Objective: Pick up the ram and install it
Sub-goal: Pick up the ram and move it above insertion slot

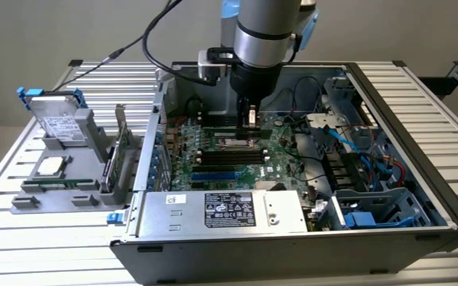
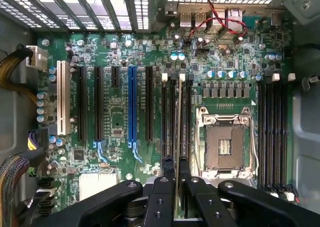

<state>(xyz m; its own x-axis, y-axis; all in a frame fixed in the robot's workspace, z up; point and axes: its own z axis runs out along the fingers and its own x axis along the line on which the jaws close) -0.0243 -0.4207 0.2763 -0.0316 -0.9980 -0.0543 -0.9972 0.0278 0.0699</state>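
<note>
1. Ram: a thin stick seen edge-on, clamped between the two fingers of the gripper. The jaws are closed flat on its two broad faces.
2. Place: it hangs over the bank of black memory slots just beside the processor socket, on the side toward the blue slot. It runs parallel to those slots.
3. I cannot tell whether its lower edge touches a slot or sits just clear of one.
4. White latches mark the slot ends; whether they are open or shut is unclear.
5. A second bank of slots on the socket's far side looks empty.
6. Handling (judgement): light and stiff, but brittle. A twist or a crooked push could crack the board or bend the slot.
7. Hold (judgement): pinch the flat faces at mid-length near the upper edge and leave the contact edge bare. The faces are smooth, so a loose pinch could let it tilt.
8. Status (judgement): pick-up is done; seating is not confirmed.
</note>
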